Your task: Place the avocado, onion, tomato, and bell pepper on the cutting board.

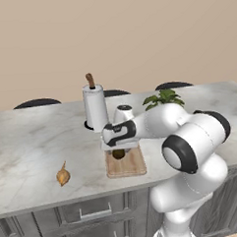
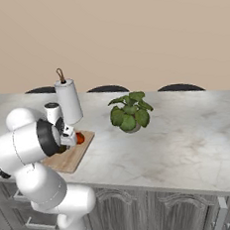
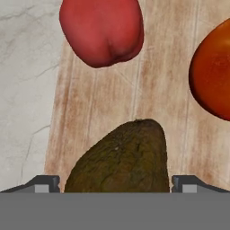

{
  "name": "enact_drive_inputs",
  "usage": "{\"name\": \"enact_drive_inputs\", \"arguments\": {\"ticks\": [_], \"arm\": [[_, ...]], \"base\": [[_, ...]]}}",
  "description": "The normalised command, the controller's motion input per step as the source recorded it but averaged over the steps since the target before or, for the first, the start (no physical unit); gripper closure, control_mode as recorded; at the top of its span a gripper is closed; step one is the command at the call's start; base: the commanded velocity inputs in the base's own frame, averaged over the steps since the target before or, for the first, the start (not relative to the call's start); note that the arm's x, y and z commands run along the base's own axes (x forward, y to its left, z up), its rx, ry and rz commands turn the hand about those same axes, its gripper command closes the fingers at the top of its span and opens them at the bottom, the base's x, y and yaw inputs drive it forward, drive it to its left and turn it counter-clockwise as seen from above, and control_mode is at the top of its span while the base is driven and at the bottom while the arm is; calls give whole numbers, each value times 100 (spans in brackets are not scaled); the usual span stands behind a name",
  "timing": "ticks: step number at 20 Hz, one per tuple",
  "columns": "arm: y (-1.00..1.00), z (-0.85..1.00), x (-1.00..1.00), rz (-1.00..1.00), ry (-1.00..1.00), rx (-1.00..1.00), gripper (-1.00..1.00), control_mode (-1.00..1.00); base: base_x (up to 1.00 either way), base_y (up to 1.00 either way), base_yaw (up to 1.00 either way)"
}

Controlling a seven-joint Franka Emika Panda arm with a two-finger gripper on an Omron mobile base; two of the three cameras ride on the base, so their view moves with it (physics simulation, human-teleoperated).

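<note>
- As viewed along the hand, avocado (image 3: 126,157) lodged between the two fingertips (image 3: 44,183), one tip at each flank; gripper (image 3: 116,185) over the cutting board (image 3: 179,134).
- Jaws spread about as wide as the avocado; whether pressing on it or just clear of it, cannot tell.
- Placement judged deliberate: avocado held low over bare wood, apart from the produce already there, so as not to knock it.
- Board contents: red bell pepper (image 3: 102,29) near one edge, tomato (image 3: 213,72) to the side, both resting on the grain.
- Onion (image 1: 63,176) alone on the marble counter (image 1: 28,145), well apart from the board; judged the one item outstanding.
- Paper towel roll (image 1: 95,108) and potted plant (image 2: 130,111) beyond the board, not involved.
</note>
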Motion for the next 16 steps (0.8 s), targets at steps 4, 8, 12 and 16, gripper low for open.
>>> {"name": "enact_drive_inputs", "arguments": {"ticks": [4, 8, 12, 16], "arm": [[-16, 19, -6, 0, 0, 0, -100, -100], [-9, 30, -7, 2, 0, 0, -100, -100], [0, 37, -6, 4, 3, 0, -100, -100], [4, 35, -2, 5, 6, 0, -100, -100]], "base": [[0, 0, 0], [0, 0, 0], [0, 0, 0], [0, 0, 0]]}}
